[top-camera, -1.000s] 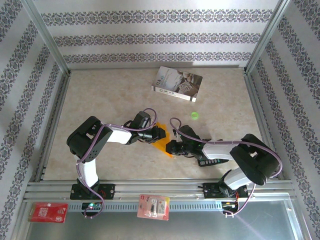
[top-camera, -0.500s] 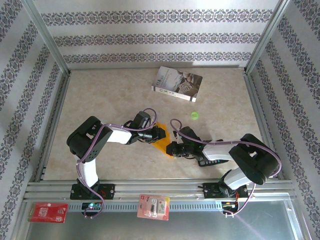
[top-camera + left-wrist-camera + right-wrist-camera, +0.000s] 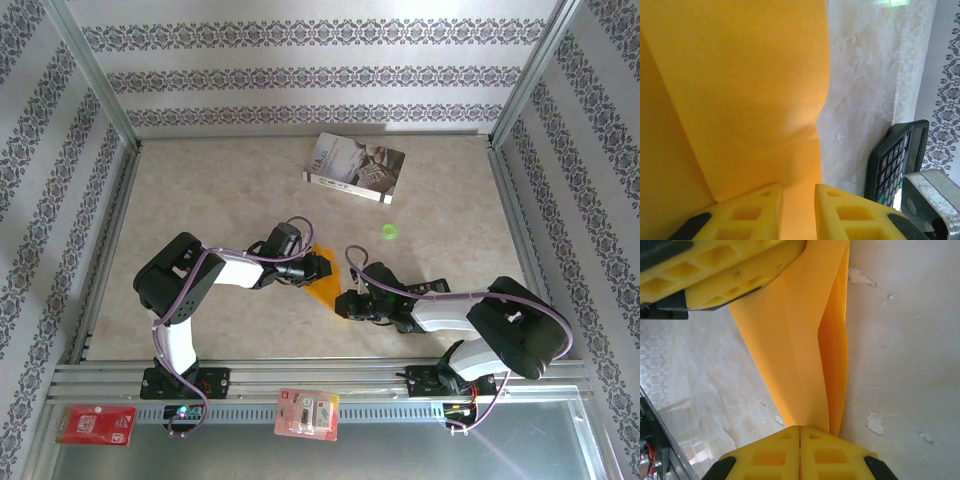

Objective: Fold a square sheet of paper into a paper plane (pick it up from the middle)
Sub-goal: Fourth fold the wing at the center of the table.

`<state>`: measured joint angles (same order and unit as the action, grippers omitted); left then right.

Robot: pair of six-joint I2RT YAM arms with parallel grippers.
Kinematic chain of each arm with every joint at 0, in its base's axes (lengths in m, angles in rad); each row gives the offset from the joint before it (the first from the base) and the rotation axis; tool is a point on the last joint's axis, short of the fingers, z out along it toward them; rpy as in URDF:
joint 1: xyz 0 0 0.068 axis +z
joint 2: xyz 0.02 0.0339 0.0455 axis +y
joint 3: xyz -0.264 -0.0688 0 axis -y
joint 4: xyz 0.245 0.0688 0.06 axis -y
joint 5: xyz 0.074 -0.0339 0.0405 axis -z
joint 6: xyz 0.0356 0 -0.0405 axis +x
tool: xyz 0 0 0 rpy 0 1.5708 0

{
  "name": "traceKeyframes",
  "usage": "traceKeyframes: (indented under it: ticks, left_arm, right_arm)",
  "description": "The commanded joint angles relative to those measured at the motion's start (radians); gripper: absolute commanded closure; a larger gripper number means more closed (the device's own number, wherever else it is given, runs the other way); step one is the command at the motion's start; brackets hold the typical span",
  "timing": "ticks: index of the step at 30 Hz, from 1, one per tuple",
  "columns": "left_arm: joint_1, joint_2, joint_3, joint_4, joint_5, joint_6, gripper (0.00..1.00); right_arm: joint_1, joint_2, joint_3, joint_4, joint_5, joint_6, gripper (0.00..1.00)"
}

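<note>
End effectors numbered two, and they met at one orange sheet of paper [image 3: 800,355]. The right end effector [image 3: 800,432] was clenched, with its yellow pads flush together at the narrow end of the sheet. Whether any paper was caught in the seam between them could not be told. The left end effector [image 3: 797,192] was at the sheet's wider end. Its fingers [image 3: 752,215] stood a narrow gap apart with orange paper showing in that gap, and whether they gripped the sheet could not be told.

The sheet was folded lengthwise into a long tapering shape with layered flaps. It lay near the middle of the desk [image 3: 220,190], stretched between the two end effectors.

Further out, in the left wrist view, one black calculator [image 3: 895,160] sat near the sheet but apart from it. One small green thing [image 3: 389,231] lay beyond the sheet. One grey-white book [image 3: 355,167] rested near the far edge, well apart from the paper.

Two packets lay on the metal rail in front of the arm bases. One was a red packet [image 3: 95,424] and the other a red-and-clear blister pack [image 3: 307,413] whose pale contents were too small to make out.
</note>
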<state>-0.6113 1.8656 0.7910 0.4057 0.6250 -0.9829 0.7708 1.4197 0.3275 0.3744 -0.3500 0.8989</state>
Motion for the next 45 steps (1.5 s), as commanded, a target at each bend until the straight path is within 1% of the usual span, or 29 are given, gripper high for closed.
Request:
traceKeyframes:
  ticks: [1, 9, 16, 20, 27, 30, 34, 39, 45]
  left_arm:
    - [0.019, 0.034, -0.022, -0.079, -0.063, 0.032, 0.77]
    - [0.019, 0.035, -0.024, -0.079, -0.063, 0.03, 0.77]
    - [0.019, 0.033, -0.021, -0.085, -0.065, 0.03, 0.77]
    - [0.018, 0.033, -0.017, -0.092, -0.065, 0.032, 0.77]
    - [0.019, 0.032, -0.013, -0.103, -0.064, 0.038, 0.77]
    - [0.019, 0.034, -0.013, -0.098, -0.066, 0.036, 0.77]
    - [0.019, 0.038, -0.016, -0.091, -0.065, 0.031, 0.77]
    - [0.019, 0.034, -0.013, -0.095, -0.064, 0.033, 0.77]
    - [0.018, 0.038, -0.01, -0.095, -0.063, 0.033, 0.77]
  right_arm:
    - [0.032, -0.004, -0.049, -0.127, 0.001, 0.029, 0.92]
    - [0.07, -0.037, -0.081, -0.147, 0.022, 0.052, 0.92]
    - [0.079, -0.074, -0.088, -0.201, 0.025, 0.046, 0.94]
    - [0.078, -0.119, -0.094, -0.245, 0.03, 0.042, 0.95]
    - [0.01, -0.277, -0.046, -0.313, 0.019, -0.002, 0.95]
    - [-0.007, -0.301, -0.005, -0.315, 0.031, -0.019, 0.94]
    - [-0.009, -0.236, 0.078, -0.302, 0.017, -0.045, 0.94]
    - [-0.009, -0.09, 0.164, -0.246, -0.027, -0.068, 0.93]
    - [-0.011, 0.05, 0.248, -0.239, -0.045, -0.101, 0.93]
